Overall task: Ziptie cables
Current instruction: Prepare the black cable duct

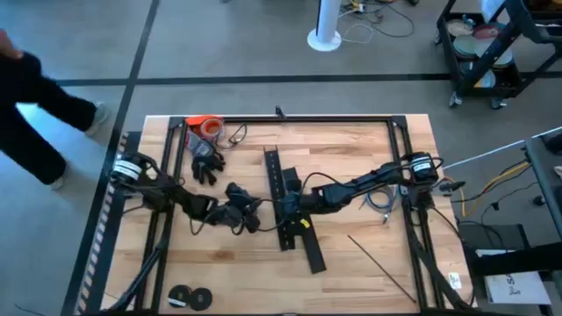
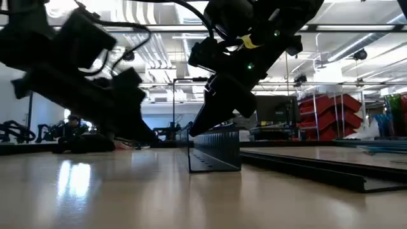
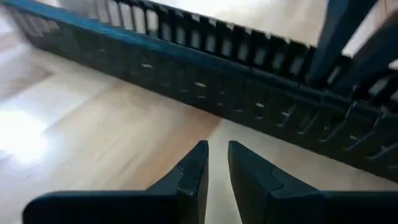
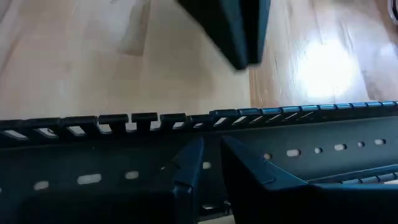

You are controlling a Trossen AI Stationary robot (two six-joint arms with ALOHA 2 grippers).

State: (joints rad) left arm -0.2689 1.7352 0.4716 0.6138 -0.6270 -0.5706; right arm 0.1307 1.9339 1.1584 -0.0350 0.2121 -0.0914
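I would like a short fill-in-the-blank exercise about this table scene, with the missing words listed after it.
1. The slotted black bar lies on a table made of ____.
2. The right gripper hangs over the slotted ____.
3. The left gripper holds ____ between its fingers.
4. The orange tape roll lies near the table's far ____ corner.

Missing words: wood; bar; nothing; left

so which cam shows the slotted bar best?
Right wrist view: slotted bar spans the lower half of the frame, comb teeth sharp. Left wrist shows it blurred, low view end-on only, high view small under the right arm.
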